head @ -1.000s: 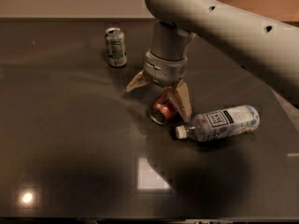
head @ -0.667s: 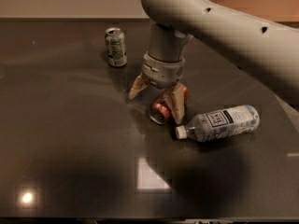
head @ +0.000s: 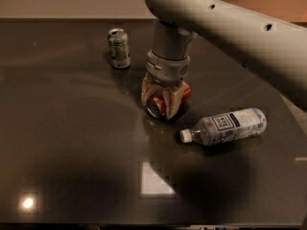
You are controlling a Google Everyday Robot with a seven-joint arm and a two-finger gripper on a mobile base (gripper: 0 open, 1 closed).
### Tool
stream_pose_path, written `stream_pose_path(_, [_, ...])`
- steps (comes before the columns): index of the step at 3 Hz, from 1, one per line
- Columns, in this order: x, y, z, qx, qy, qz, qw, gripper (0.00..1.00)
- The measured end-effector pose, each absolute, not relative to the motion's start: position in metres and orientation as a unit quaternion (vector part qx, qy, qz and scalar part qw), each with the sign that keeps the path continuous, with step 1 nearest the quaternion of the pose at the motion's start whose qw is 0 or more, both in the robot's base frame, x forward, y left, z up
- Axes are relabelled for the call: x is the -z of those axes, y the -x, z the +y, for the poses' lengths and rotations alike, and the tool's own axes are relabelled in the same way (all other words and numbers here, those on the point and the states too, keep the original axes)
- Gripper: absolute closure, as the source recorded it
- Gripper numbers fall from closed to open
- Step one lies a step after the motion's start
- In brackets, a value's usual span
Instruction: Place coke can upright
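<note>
Camera view: the tool (head: 160, 101) is seen lowered from above near the middle of the dark bench (head: 72, 143), at the end of the grey arm (head: 225, 23). Its two fingers are pressed against opposite sides of the coke can (head: 156, 108), so the can is taken to be clamped. The can lies on its side on the bench, with one silver end turned towards the camera and the red body showing behind the fingers. A silver-green can (head: 118, 48) stands upright well apart at the rear left. A clear plastic bottle (head: 225, 127) lies on its side near the tool, to the right.

The grasp is judged to be made and the righting step not yet begun. Next, a lift off the bench and a wrist turn are called for, so that a silver end faces down; the bottle nearby should be avoided.
</note>
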State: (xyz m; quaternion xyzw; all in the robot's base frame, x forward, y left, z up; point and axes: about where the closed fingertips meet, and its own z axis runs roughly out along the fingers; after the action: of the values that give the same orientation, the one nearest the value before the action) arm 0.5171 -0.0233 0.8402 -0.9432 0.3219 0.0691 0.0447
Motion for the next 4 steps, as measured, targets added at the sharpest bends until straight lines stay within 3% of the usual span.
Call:
stream_pose_path(1, [-0.857, -0.531, -0.02, -0.071, 0.931, 0.352, 0.063, 0.88])
stream_pose_path(2, [-0.88, -0.554, -0.015, -0.087, 0.909, 0.395, 0.099, 1.0])
stream_pose_path(4, [-0.922, -0.596, -0.008, -0.188, 0.813, 0.503, 0.226, 1.0])
